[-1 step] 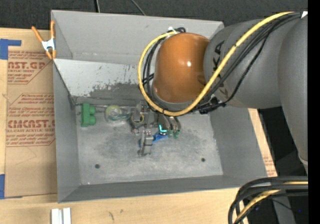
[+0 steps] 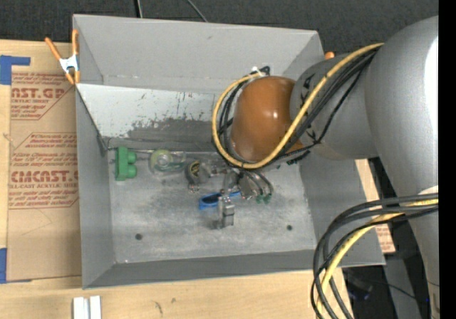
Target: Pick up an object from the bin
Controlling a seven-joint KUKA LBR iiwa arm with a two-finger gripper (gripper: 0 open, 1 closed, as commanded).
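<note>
Down in the bin [image 2: 96,204], the pincer [image 2: 226,209] partly hides a blue thing [image 2: 207,201] at its nine o'clock; spread or pressed, can't tell.

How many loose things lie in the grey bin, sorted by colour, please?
Green: 2, a chunky green plastic block and a small green scrap.
Clear: 1, a round see-through piece.
Dark: 1, a small brownish lump.
Blue: 1, a small blue piece.
Total: 5.
</note>
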